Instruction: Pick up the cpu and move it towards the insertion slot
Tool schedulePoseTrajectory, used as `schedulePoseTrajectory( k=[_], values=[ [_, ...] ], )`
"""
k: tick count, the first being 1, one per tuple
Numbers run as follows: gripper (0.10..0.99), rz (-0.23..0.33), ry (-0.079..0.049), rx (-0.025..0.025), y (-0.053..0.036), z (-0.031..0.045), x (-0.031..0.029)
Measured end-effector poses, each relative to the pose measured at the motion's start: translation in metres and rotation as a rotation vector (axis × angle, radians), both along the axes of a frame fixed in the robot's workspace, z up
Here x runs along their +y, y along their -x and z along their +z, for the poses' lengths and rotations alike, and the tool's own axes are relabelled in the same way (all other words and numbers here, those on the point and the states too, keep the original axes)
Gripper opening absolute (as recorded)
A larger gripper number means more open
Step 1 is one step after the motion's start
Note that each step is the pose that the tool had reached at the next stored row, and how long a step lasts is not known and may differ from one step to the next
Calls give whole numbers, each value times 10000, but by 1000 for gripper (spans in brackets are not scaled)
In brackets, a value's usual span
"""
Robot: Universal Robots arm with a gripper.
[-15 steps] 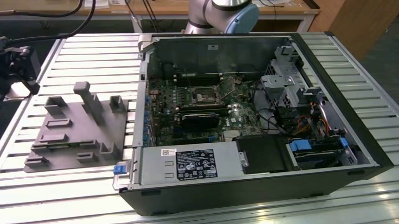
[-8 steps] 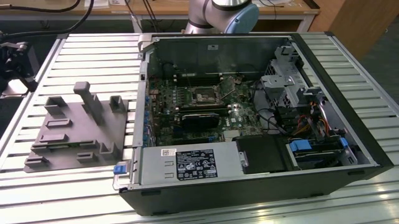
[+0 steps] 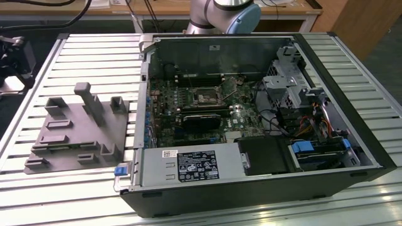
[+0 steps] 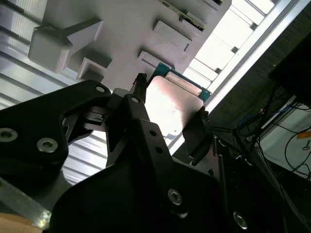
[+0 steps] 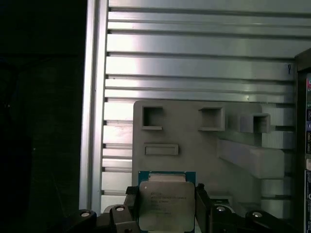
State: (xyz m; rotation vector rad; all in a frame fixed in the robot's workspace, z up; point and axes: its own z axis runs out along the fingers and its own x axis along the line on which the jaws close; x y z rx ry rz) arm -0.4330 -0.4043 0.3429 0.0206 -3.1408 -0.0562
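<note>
Up close, the end effector (image 5: 166,195) is clamped on the cpu (image 5: 166,204). Its black fingers (image 5: 201,206) press against two opposite edges of the chip, which sits flat between them with its silvery top facing the first wrist camera. A thin blue-green rim shows around the metal.

The second wrist view looks along the end effector (image 4: 172,99) from behind. There the cpu (image 4: 172,104) catches the light, pinched on both sides by the fingers (image 4: 195,133).

Beyond the chip in both wrist views lies the grey plastic fixture (image 5: 194,141), with its square recesses and raised blocks, resting on the slatted metal worktop (image 5: 194,48).

In the exterior view, the fixture (image 3: 69,136) sits toward the worktop's (image 3: 94,56) edge at the exterior view's left. An open computer case (image 3: 342,89) lies on its side across the middle and the exterior view's right. Inside the case, on the motherboard (image 3: 169,122), is the insertion slot (image 3: 206,98), a small dark square in a silver frame, well apart from the fixture. The arm (image 3: 229,12) rises behind the case at the worktop's far edge.
</note>
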Motion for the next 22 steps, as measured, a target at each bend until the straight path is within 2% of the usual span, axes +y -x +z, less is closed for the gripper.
schedulePoseTrajectory(
  k=[10, 22],
  values=[
    [545, -1, 0, 0, 0, 162, 2],
    [545, -3, -2, -2, -81, 167, 2]
  ],
)
